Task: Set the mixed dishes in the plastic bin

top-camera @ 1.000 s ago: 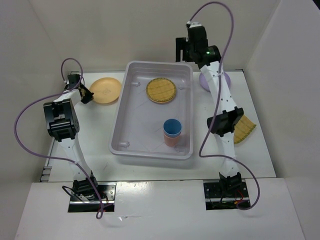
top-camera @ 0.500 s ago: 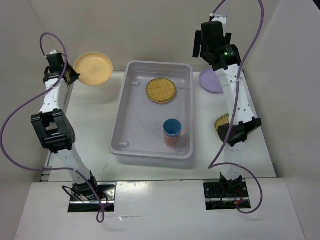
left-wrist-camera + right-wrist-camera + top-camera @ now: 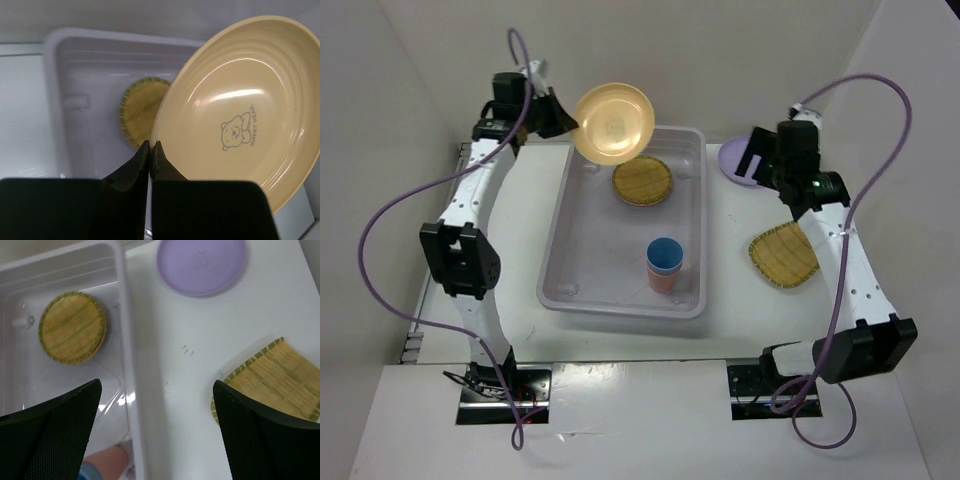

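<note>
**Left hand holds a tan plate above the bin; right hand wide and empty**

Your left gripper (image 3: 150,148) is pinched tight on the rim of the orange-tan plate (image 3: 613,122). The plate is held in the air, tilted, over the far left corner of the plastic bin (image 3: 552,262). Its wrist view shows a small bear print on the plate's face.

Your right gripper (image 3: 156,385) is spread wide with nothing between the fingers. It hangs above the table just right of the bin, near the far end.

Inside the bin, a round woven plate (image 3: 642,181) lies flat at the far end. The blue cup (image 3: 665,254) sits nested in the salmon-pink cup (image 3: 660,282) toward the near right.

On the table (image 3: 515,250), right of the bin, the lavender plate (image 3: 735,160) lies far back. A second woven plate (image 3: 783,257) lies nearer, well apart from it.
</note>
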`<state>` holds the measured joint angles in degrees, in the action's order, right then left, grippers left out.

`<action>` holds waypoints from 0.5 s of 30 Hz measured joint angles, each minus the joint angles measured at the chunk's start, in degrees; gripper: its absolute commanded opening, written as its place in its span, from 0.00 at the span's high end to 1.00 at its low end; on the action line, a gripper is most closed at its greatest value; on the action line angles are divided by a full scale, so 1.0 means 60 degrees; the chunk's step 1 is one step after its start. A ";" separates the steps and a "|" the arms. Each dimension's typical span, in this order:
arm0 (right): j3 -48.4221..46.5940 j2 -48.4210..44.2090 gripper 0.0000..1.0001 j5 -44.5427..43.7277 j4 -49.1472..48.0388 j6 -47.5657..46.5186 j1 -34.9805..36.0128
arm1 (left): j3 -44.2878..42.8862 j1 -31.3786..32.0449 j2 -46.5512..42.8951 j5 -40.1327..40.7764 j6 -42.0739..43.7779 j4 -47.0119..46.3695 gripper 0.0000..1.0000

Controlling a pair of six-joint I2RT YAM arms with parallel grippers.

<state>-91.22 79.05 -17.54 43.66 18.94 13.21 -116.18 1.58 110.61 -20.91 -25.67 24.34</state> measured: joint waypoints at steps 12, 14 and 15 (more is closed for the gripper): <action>0.3526 -0.0055 0.04 0.3166 -0.3519 0.0925 -0.3807 | 0.0164 0.1814 0.2437 0.1341 -0.0827 -0.0594 1.00; 0.3497 0.0605 0.04 0.3417 -0.4029 0.0962 -0.4153 | -0.0138 0.1960 0.3016 0.1774 -0.0951 -0.0532 1.00; 0.3435 0.0954 0.04 0.3504 -0.4160 0.0984 -0.4266 | -0.0302 0.2040 0.3279 0.1956 -0.1009 -0.0506 1.00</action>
<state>-70.61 84.77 3.49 18.70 24.84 -12.38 -117.99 13.82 130.28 -9.17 -31.73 21.30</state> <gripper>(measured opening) 0.960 0.015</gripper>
